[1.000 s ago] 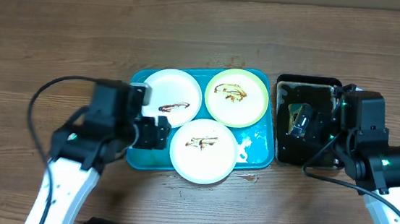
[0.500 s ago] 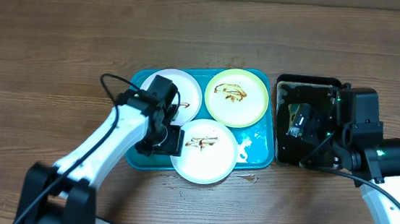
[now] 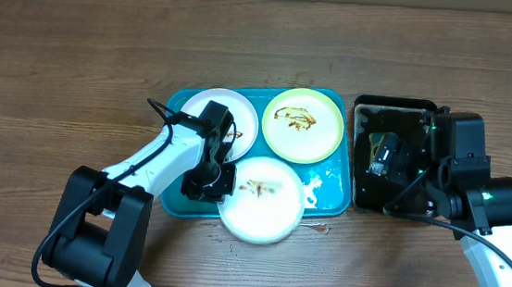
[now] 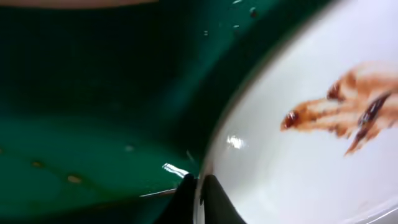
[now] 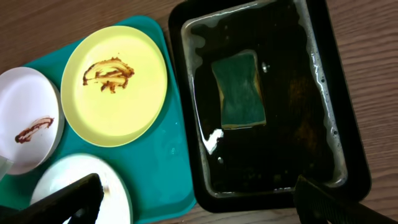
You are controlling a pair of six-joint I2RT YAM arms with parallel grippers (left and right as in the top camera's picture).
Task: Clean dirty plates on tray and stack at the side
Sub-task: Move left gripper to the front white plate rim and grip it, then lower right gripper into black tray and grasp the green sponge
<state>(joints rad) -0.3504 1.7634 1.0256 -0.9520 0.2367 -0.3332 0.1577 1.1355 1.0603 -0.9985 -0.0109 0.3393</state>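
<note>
1. Barely begun, as I judge it: on the left of the wooden tabletop [image 3: 79,44] no plate lies beside the tray, so no stack exists yet.
2. Next comes the left gripper [image 3: 218,179], reaching over the left part of the turquoise tray [image 3: 321,191]. The left wrist view shows its fingertips pinched tight on the rim of the front white plate [image 4: 311,155], with the tray's green floor just beside them.
3. Behind that arm sits the back white plate [image 3: 240,114], in the tray's far left corner. It carries a brown smear and nothing grips it.
4. The front white plate looks blurred from above and overhangs the tray's near rim. A brown smear marks its middle, so it is gripped but not cleaned.
5. Right of the back white plate lies the yellow-green plate [image 3: 302,122], flat in the tray's far right corner, smeared brown and untouched.
6. Just beside the turquoise tray on the right stands a narrow black tray [image 3: 394,104], wet inside, with a green sponge [image 5: 239,89] lying flat in it.
7. Farthest right, the right gripper [image 5: 199,182] hangs above the black tray with its jaws spread wide, holding nothing.
8. What is left, by my reading: wiping all three plates and stacking each at the side.
</note>
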